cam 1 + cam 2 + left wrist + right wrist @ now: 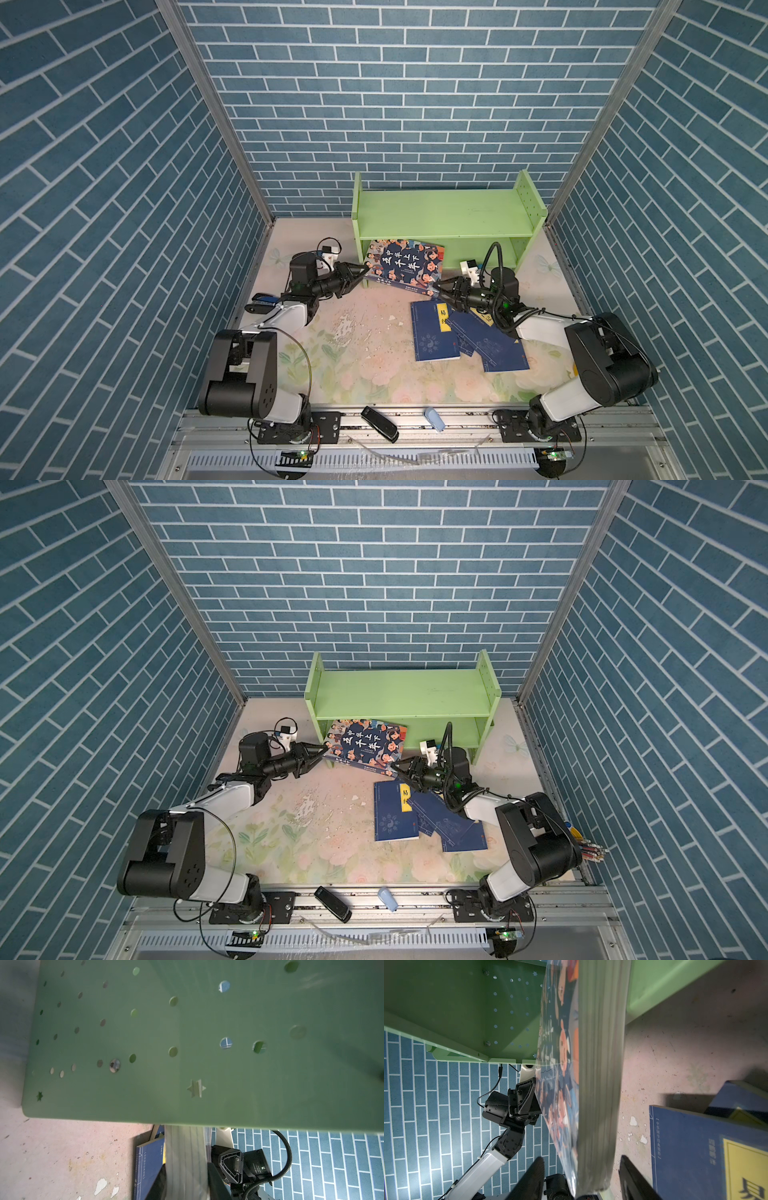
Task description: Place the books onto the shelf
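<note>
1. Blue brick-pattern walls [415, 104] box in the cell. In both top views I'm looking down on a worn floral tabletop [353, 365].
2. At the back, against the far wall, stands the light green shelf [440, 208], its holed side panel on the right.
3. Now the large book [403, 262]: cartoon cover up, tilted, at the left end of the lower tier. Its far edge is tucked under the upper board and its near edge sticks out in front over the table. I can't tell whether it rests on the lower board.
4. Over on the left, the left gripper [362, 271] is on the book's left edge, just beside the shelf's left upright. From the left wrist camera I see both fingers [218, 1186] pressed against the page edge, so it's clamped on the large book.
5. Across the way, the right gripper [437, 290] is at the book's near right corner. The right wrist camera shows its fingers [529, 1182] straddling that corner with a gap on the cover side, so the jaws are apart and not pinching.
6. Down on the table, the thin navy books [432, 336] lie fanned and overlapping, partly under the right arm. The leftmost one shows a yellow label [444, 318].
7. Along the front rail [469, 424] lie a black device [379, 424] and a pale blue object [434, 417], well apart from the books.
</note>
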Tool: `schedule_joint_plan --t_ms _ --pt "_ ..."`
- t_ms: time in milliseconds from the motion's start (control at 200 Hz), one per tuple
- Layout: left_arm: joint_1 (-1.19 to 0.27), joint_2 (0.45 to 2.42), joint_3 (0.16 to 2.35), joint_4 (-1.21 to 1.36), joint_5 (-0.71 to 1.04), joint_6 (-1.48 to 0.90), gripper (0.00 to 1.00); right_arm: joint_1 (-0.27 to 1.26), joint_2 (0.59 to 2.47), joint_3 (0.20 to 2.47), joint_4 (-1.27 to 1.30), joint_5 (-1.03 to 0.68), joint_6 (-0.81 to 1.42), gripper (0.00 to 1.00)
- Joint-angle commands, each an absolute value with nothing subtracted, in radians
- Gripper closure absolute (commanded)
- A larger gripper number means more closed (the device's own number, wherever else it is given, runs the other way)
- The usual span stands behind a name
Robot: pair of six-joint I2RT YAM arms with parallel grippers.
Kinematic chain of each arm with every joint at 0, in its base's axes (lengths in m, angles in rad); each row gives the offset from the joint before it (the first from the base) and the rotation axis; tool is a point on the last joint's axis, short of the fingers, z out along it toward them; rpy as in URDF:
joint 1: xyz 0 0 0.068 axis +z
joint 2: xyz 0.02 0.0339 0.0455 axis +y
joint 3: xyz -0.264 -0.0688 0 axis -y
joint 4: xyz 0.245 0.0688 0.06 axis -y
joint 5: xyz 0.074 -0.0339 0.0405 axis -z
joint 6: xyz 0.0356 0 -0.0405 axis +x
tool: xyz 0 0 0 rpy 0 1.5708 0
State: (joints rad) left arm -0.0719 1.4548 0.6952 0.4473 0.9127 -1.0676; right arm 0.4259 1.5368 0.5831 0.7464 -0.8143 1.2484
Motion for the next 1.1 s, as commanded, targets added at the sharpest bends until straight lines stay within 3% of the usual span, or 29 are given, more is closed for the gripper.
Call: schedule_joint_plan --t_ms 0,180,405,505,610,905,1000,1095 --pt "-0.071 1.436 0.701 0.524 0.886 -1.058 1.00 0.443 1.530 0.584 0.779 -0.793 1.229 0.42" --pt "-0.071 1.435 0.701 0.520 0.885 -1.060 1.00 0.445 1.567 0.561 0.890 -0.787 1.283 0.47" --pt "-0.071 1.433 0.677 0.504 0.879 -1.059 1.00 0.444 1.597 0.566 0.949 -0.780 1.312 0.68" --pt "-0.071 1.425 0.668 0.487 0.876 -1.052 1.00 0.443 1.597 0.571 0.948 -0.777 1.310 0.83" --pt "-0.071 1.411 0.653 0.454 0.868 -1.029 1.00 0.443 1.588 0.583 0.924 -0.770 1.295 0.89" --pt "-0.071 1.401 0.640 0.433 0.866 -1.016 1.00 0.430 1.562 0.642 0.829 -0.767 1.230 1.00" --pt "-0.072 1.401 0.637 0.432 0.865 -1.017 0.97 0.422 1.554 0.650 0.829 -0.766 1.226 1.00" --pt "-0.072 1.399 0.636 0.429 0.864 -1.014 0.88 0.416 1.548 0.660 0.829 -0.764 1.221 1.00"
